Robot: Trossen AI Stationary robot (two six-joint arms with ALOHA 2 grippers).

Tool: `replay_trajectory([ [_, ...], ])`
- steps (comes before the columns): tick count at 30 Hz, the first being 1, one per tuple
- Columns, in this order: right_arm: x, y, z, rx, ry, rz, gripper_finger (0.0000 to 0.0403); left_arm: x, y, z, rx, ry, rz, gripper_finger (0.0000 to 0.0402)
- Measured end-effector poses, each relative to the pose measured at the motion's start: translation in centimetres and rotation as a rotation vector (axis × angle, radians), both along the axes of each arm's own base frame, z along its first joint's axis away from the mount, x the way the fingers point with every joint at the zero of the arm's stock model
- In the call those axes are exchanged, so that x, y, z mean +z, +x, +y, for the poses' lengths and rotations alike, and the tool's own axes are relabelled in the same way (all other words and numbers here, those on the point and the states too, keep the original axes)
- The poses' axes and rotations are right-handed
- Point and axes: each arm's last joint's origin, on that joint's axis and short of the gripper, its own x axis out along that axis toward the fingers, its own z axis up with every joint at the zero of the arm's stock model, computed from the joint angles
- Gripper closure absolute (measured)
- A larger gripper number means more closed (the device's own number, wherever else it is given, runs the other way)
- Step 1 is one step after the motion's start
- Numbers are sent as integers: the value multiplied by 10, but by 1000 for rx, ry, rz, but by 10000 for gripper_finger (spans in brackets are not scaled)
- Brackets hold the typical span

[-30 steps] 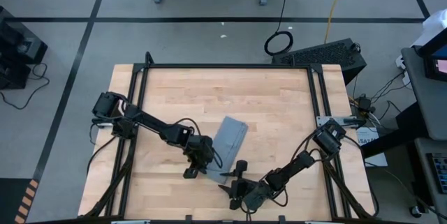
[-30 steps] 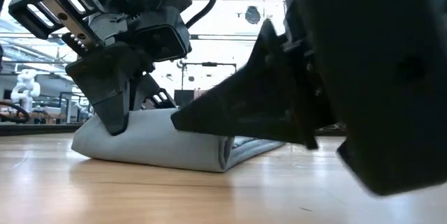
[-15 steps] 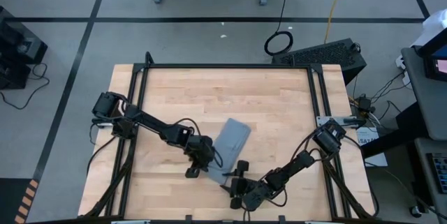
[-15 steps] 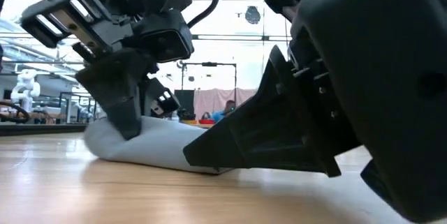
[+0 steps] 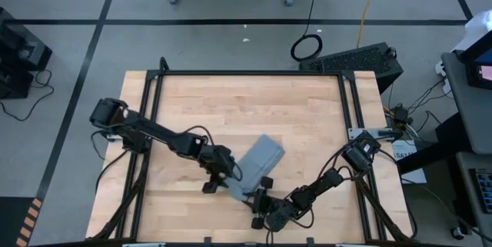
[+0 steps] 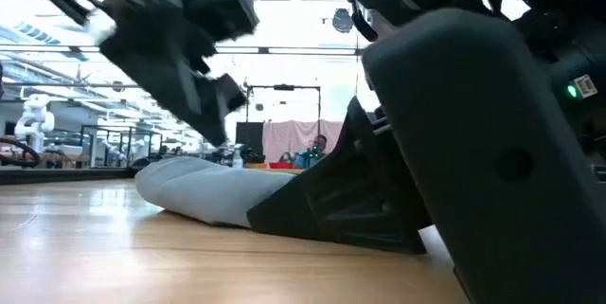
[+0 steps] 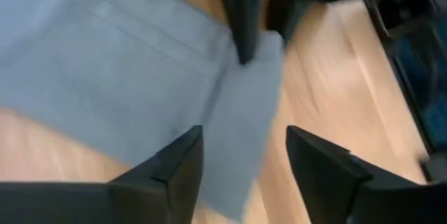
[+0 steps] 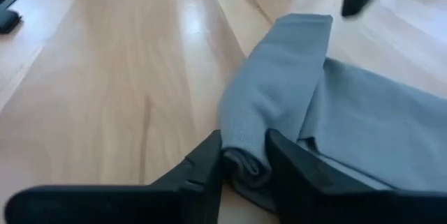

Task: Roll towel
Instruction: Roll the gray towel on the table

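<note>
The grey-blue towel (image 5: 260, 161) lies slantwise on the wooden table (image 5: 231, 101), near the front edge. Its near end is rolled up (image 8: 279, 77) and the rest lies flat (image 8: 377, 126). My right gripper (image 8: 244, 144) sits low at the roll's end and is shut on it; in the high view it is at the towel's near end (image 5: 260, 195). My left gripper (image 7: 244, 137) hangs open above the towel (image 7: 140, 63), touching nothing, just left of it in the high view (image 5: 217, 181). My right gripper pinches the end of the towel's rolled part (image 8: 244, 162) between its two fingers (image 8: 202, 161). The fingers come in low and nearly level from the table's near side and lie along the roll. The roll rests on the table, with the flat part spread beside it.
Black frame rails (image 5: 154, 93) run along the table's left, right and far edges. Bare wood stretches from the towel to the far edge. In the low view the right arm's dark body (image 6: 473, 152) fills the right half, and the room shows behind.
My left gripper has let go of the towel's rolled end and risen clear of it. The towel has turned about: its far end has swung toward the table's right edge while the near end has stayed in place. My right gripper has stayed at the near end.
</note>
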Motion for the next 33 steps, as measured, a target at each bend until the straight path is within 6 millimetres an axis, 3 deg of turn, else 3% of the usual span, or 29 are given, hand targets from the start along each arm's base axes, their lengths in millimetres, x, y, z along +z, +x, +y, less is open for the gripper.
replay_trajectory([
  [2,0,0,0,23,-26,11,315,7,-8,-9,-25,38,-8,180],
  [5,-1,3,-2,57,-57,31,324,9,-19,-29,-58,231,-64,164],
  [11,-2,6,-8,56,-21,35,328,-9,-35,-71,-181,536,-161,129],
  [15,0,6,-5,48,22,7,328,-18,-36,-83,-181,627,-202,105],
  [19,1,7,-4,56,37,-9,328,-28,-32,-81,-180,640,-185,107],
  [25,1,7,-4,50,56,-19,328,-42,-25,-74,-229,658,-145,182],
  [33,9,4,2,87,73,-11,299,-41,-25,-75,-298,593,-148,369],
])
